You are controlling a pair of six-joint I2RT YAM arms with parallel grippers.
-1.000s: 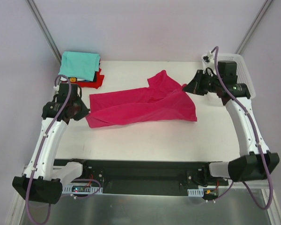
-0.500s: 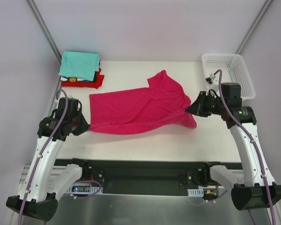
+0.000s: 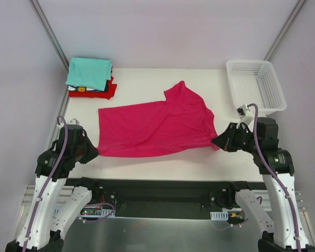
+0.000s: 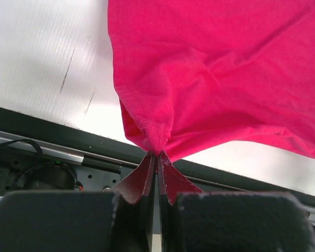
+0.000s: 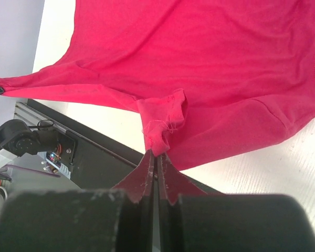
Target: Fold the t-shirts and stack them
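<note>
I have the left gripper (image 3: 94,152) pressed together on the near-left corner of the magenta t-shirt (image 3: 155,128); in the left wrist view its fingers (image 4: 142,178) meet on a small bunched fold of hem, with no gap between them. The right gripper (image 3: 216,142) does the same on the near-right side; its fingers (image 5: 170,181) are pinched tight on a puckered bit of cloth with loose stitching showing. The shirt lies between the two arms, spread across the middle of the table (image 3: 147,79); its near edge runs in a shallow curve from one pinch to the other. Both pinched corners are held up above the table; the far part of the cloth lies flat on the white surface with a few soft creases. One sleeve points toward the far side; the far-left edge of the shirt is straight.

In the far-left corner I see the folded stack; the teal t-shirt (image 3: 89,72) is on top, the red t-shirt (image 3: 109,90) juts out beneath it, and a dark and white t-shirt (image 3: 84,89) shows as a thin layer between them. The basket (image 3: 230,79) stands in the far-right corner, apart from the shirt.
</note>
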